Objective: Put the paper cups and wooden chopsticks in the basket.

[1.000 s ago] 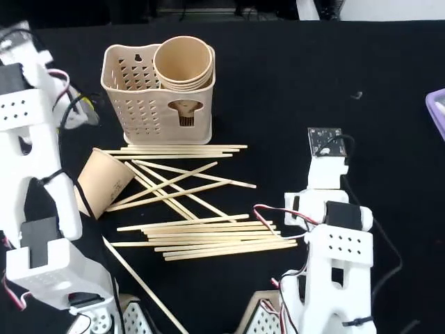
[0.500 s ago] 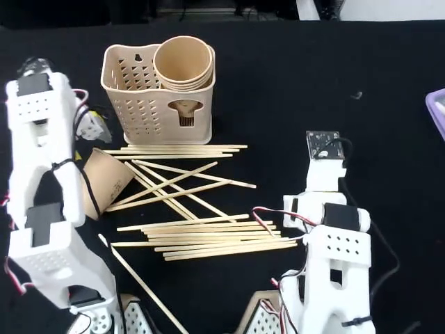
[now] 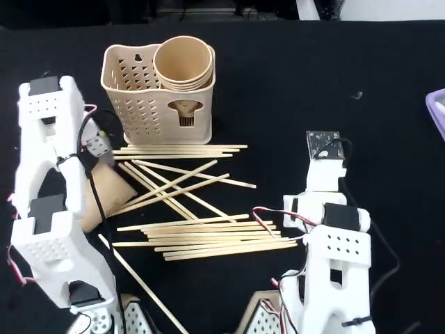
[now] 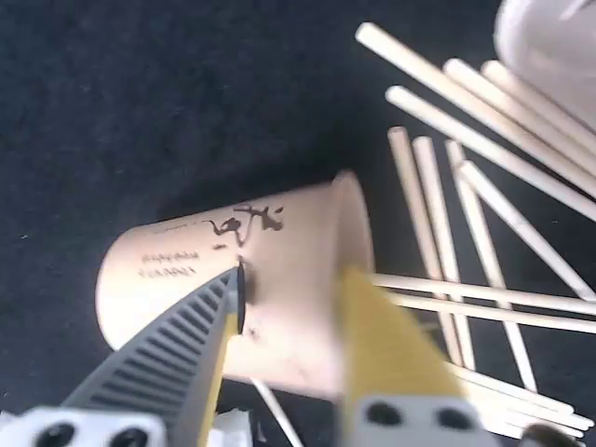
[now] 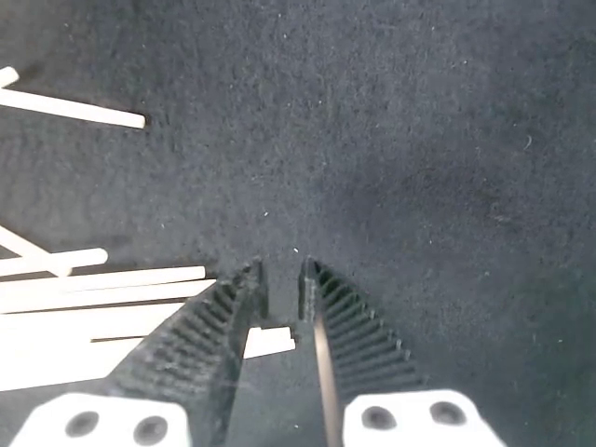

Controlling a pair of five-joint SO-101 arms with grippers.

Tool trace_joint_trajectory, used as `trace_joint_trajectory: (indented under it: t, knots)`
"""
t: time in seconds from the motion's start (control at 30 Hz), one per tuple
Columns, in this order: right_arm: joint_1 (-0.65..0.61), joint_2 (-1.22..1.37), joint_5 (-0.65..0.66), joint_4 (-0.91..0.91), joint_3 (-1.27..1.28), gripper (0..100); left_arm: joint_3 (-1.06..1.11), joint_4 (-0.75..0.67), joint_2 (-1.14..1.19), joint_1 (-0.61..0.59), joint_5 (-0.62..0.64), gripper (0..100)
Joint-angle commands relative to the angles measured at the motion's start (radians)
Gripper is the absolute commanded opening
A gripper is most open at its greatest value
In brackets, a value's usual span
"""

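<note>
The left arm (image 3: 47, 163) stands folded high, its forearm tipped steeply down. The left claw (image 4: 293, 284) is released, spread astride the paper cup (image 4: 279, 228), which lies on its side on the black worktop (image 3: 292, 83). The grey finger (image 4: 177, 345) has its tip against the cup's wall about midway along. The yellow finger (image 4: 382, 345) sits by the rim end. Whether either one presses in cannot be told.

Just beyond the cup's mouth from this claw lie loose chopsticks (image 4: 466, 186). Farther out stands the basket (image 3: 149, 111), with stacked cups (image 3: 183, 61) upright in one end of it.

The right arm (image 3: 337, 243) is folded low. The right claw (image 5: 279, 275) points down at bare cloth, all but clenched with a narrow slit between its fingers, grasping nothing. The ends of a chopstick bundle lie just beside one of its fingers, touching neither.

The lying cup bears dark print, a scrawled mark and two short lines of small letters, too blurred to read.
</note>
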Motion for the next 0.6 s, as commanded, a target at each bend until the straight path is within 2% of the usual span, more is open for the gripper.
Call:
trace_joint_trajectory:
  t: [0.0, 0.17, 0.27, 0.47, 0.57]
  knots:
    - [-0.011, -0.031, -0.008, -0.018, -0.010, 7.5, -0.004, 0.020, -0.011, -0.042, -0.015, 4]
    - [-0.011, -0.031, -0.008, -0.018, -0.010, 7.5, -0.022, 0.021, -0.020, -0.114, -0.025, 3]
    - [-0.011, -0.031, -0.008, -0.018, -0.010, 7.5, -0.041, 0.021, -0.087, -0.162, -0.103, 3]
    - [-0.011, -0.031, -0.008, -0.018, -0.010, 7.5, -0.041, 0.021, -0.351, -0.225, -0.252, 3]
    - [-0.011, -0.031, -0.008, -0.018, -0.010, 7.5, -0.041, 0.017, -0.537, -0.213, -0.322, 3]
